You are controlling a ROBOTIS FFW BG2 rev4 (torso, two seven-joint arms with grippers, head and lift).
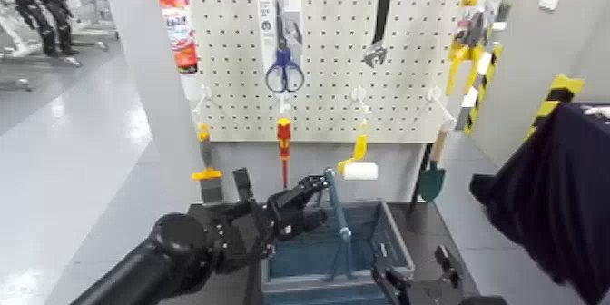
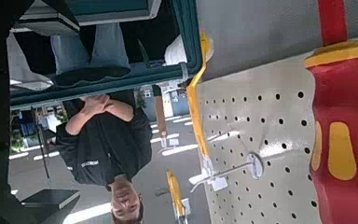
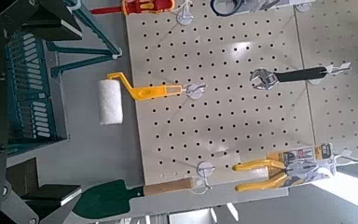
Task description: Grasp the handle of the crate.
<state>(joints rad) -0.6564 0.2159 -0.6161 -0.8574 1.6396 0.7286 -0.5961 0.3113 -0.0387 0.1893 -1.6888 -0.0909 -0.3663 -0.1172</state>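
Left gripper [image 1: 304,201] raised over the crate's far-left corner, black fingers [image 1: 313,184] spread apart and empty, tips reaching toward the handle [image 1: 338,213] from its nine o'clock side, close beside the bar; whether touching cannot be told. Handle standing upright as a thin blue-grey hoop across the middle of the crate [image 1: 397,236], top of the hoop at about the height of the fingertips. Crate resting on the dark table [image 1: 451,236] at six o'clock of the head view, slotted walls and lighter rim visible, inside dim. Right gripper [image 1: 419,279] low at five o'clock of the crate, just at its near-right corner, two black fingers parted and holding nothing. Beyond the crate at twelve o'clock, a white pegboard [image 1: 336,63] carrying blue-handled scissors [image 1: 284,71], a black wrench [image 1: 379,27], a red-and-yellow screwdriver [image 1: 283,145] hanging straight down, a yellow-handled paint roller [image 1: 359,165] just above the crate's far rim, and a green trowel [image 1: 433,177] at two o'clock. Yellow-handled pliers [image 1: 465,50] at the board's right edge. Dark cloth-covered shape [image 1: 563,200] at three o'clock. Right wrist view showing the crate [image 3: 33,93], roller [image 3: 112,101] and trowel [image 3: 107,199] against the board. Left wrist view showing the screwdriver [image 2: 340,131] close up and a person [image 2: 103,140] in a dark shirt with arms folded, well behind
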